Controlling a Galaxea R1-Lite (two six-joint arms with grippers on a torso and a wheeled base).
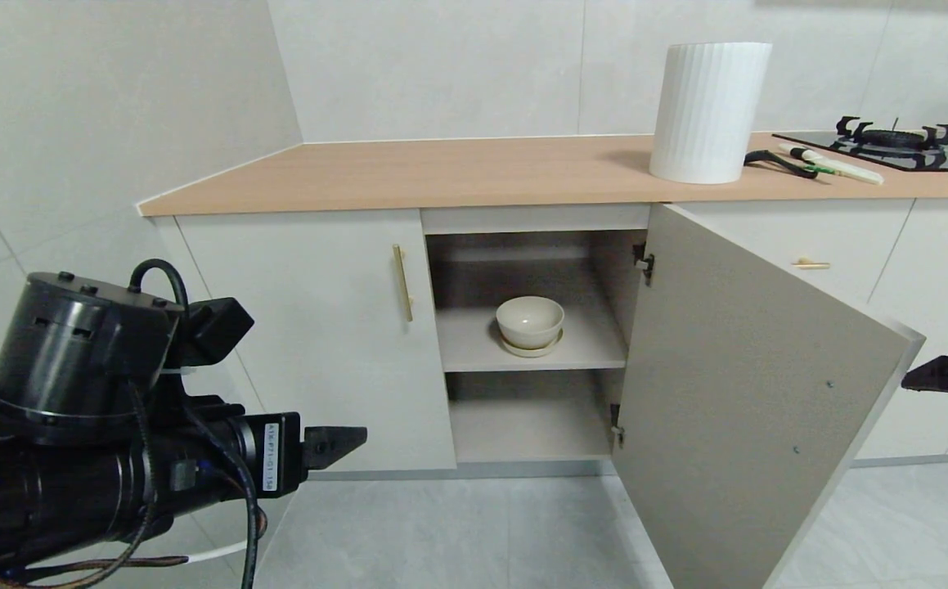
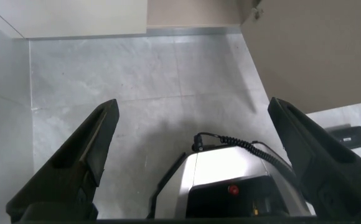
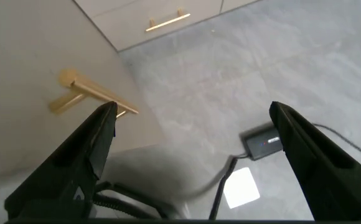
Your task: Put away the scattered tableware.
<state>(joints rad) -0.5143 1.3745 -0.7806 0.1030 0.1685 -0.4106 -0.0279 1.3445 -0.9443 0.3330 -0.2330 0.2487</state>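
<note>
One bowl (image 1: 530, 319) on plate (image 1: 516, 348), shelf (image 1: 474, 343) | door (image 1: 735, 393) open | arm label (image 1: 271, 456) partly legible

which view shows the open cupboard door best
The head view: most of the door is in frame, swung wide, with its inner face towards the camera. The left wrist view catches a patch of that inner face. The right wrist view shows part of the outer face with its gold handle.

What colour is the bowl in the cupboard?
The bowl is cream, like the saucer under it; the head view shows it best.
</note>
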